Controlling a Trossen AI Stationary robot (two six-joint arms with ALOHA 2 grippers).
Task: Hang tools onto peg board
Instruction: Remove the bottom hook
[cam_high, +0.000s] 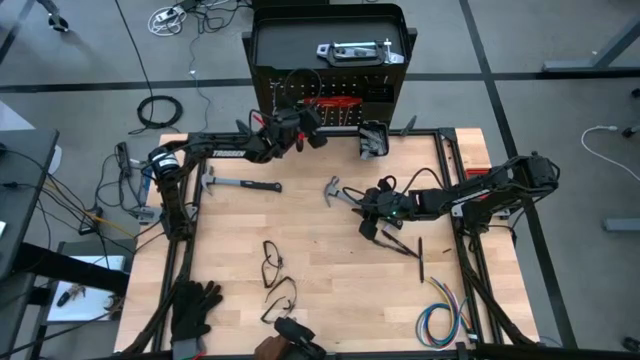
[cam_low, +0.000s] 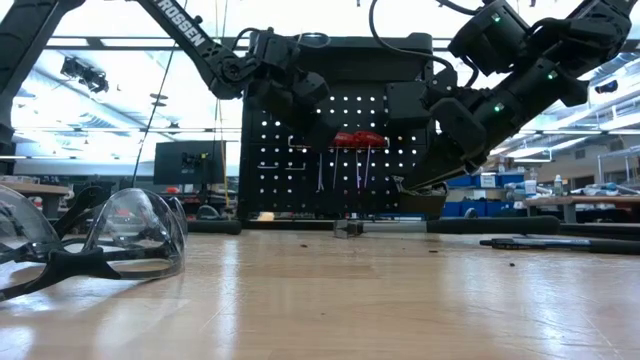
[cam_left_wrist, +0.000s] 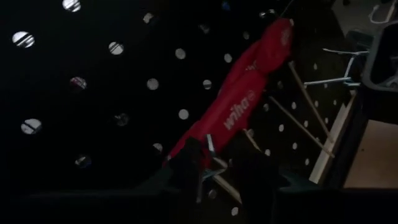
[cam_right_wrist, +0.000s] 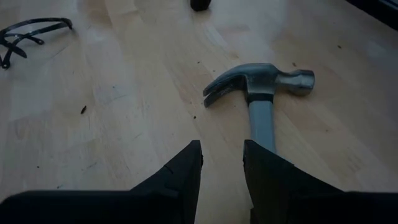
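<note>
High view looks straight down; low view looks level across the table (cam_low: 400, 300); both share the peg board (cam_high: 330, 60)

Clear plastic safety glasses with dark frames (cam_low: 95, 245) lie on the pale wooden table top (cam_high: 320, 235), as does a second dark-framed pair (cam_high: 272, 262), with black gloves (cam_high: 196, 305) and a coloured wire bundle (cam_high: 445, 318) at opposite near corners.

Red-handled tools with thin shafts (cam_left_wrist: 249, 93) hang on the black peg board (cam_high: 330, 100); two steel hammers (cam_high: 240, 184) lie flat on the table.
</note>
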